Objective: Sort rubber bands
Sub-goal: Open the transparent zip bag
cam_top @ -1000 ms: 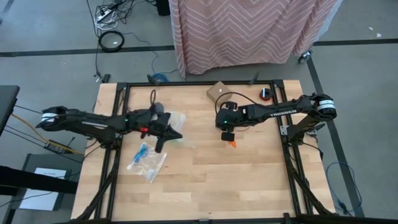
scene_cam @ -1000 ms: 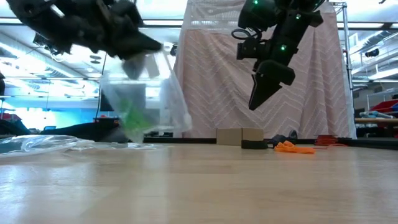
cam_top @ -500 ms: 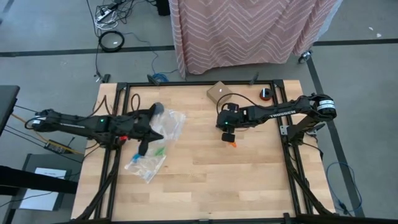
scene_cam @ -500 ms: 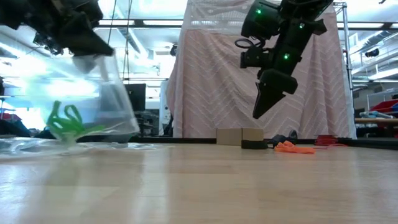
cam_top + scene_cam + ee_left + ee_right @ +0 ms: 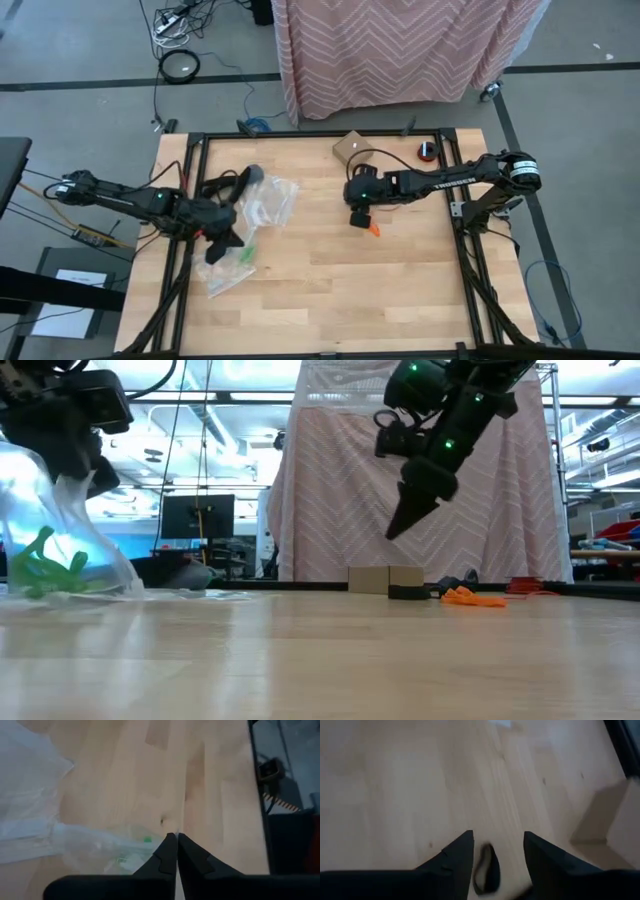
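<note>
The left gripper point(image 5: 172, 839) has its two dark fingers pressed together, pinching the edge of a clear plastic bag point(image 5: 75, 555) near the table's left side. Green rubber bands point(image 5: 42, 568) sit bunched inside that bag, which hangs from the gripper down to the wooden table point(image 5: 400, 270). A second clear bag point(image 5: 268, 197) lies just beside it. The right gripper point(image 5: 492, 851) hovers over the table's middle with its fingers spread apart, a black rubber band point(image 5: 486, 867) showing between them. Orange rubber bands point(image 5: 374, 229) lie on the table just beside that gripper. A small cardboard box point(image 5: 351, 148) sits near the table's far edge.
</note>
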